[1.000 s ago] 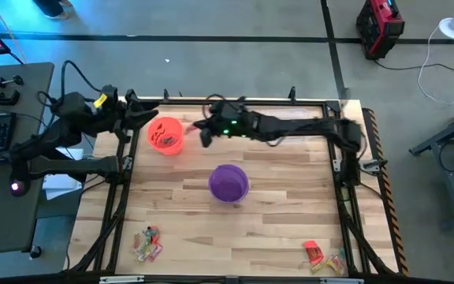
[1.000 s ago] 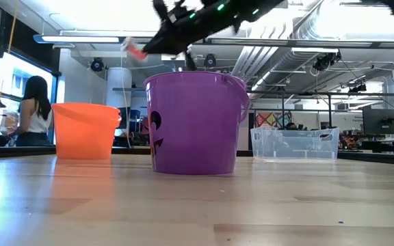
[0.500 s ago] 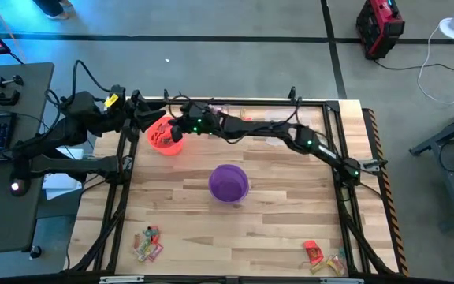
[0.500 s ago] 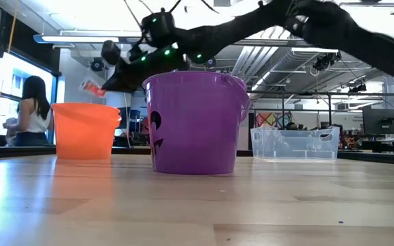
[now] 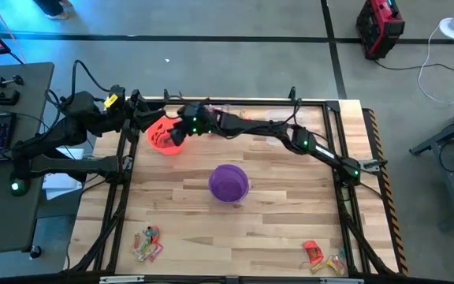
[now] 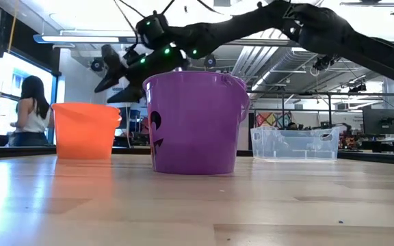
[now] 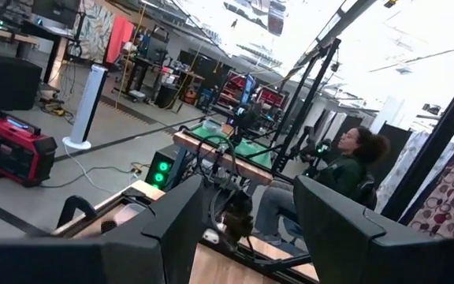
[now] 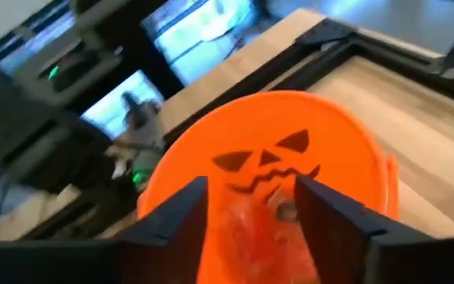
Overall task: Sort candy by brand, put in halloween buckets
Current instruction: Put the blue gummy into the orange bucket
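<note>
From above, right gripper (image 5: 178,131) hangs over the orange bucket (image 5: 164,136) at table's 11 o'clock; purple bucket (image 5: 228,183) sits mid-table; candy (image 5: 147,242) lies at 7 o'clock, more candy at 5. Left gripper (image 5: 150,115) waits beside the orange bucket, fingers spread. At table level, right gripper fingers (image 6: 109,56) gape, empty. Right wrist: fingers apart above orange bucket, wrappers inside. Left wrist: fingers wide, a person (image 7: 345,170) beyond.

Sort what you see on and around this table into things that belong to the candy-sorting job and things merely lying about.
Part of the job:
- bright orange plastic pumpkin-face bucket
- purple round plastic bucket
- wrapped candy pile near the left front corner
- wrapped candy pile near the right front corner

Just lying about:
- clear rectangular plastic tub
- red box on the floor
</note>
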`<action>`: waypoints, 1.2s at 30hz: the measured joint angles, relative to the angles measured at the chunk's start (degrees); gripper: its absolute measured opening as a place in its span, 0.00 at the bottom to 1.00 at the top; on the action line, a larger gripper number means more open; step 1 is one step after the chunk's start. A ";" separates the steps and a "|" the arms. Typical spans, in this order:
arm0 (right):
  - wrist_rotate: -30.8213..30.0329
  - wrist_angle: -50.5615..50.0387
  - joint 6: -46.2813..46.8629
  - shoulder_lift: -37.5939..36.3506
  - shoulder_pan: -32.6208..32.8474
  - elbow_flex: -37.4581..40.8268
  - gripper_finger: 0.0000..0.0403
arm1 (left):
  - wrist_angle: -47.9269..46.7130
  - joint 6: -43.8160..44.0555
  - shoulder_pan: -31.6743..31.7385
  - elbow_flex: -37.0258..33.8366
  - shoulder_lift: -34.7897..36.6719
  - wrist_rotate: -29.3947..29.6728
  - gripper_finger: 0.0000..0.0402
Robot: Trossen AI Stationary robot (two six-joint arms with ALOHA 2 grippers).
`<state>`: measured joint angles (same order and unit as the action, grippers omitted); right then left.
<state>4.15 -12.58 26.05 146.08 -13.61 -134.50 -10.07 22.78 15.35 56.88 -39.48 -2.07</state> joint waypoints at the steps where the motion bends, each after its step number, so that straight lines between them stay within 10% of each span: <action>1: 1.35 -0.65 -1.41 -0.78 -0.43 -0.04 0.51 | 0.03 0.01 -0.02 0.00 0.00 0.00 0.47; 13: -1.07 -39.02 -25.72 -18.17 -4.55 3.11 0.56 | -1.56 0.07 -0.09 0.00 -0.78 -0.29 0.47; 22: -4.11 -30.70 -16.78 -48.10 -2.13 47.82 0.56 | -15.04 2.75 -3.93 0.02 -4.45 -6.28 0.47; 30: -12.53 -27.67 3.26 -75.16 5.81 76.06 0.56 | -47.70 10.97 -25.99 -0.10 -18.26 -7.91 0.44; 36: -15.13 -25.22 12.83 -85.17 8.07 85.41 0.56 | -45.11 14.31 -46.90 -2.84 -25.94 -11.31 0.43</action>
<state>-10.97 -37.80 38.89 60.91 -5.55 -49.08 -55.18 37.09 -31.54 54.04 -65.42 -13.37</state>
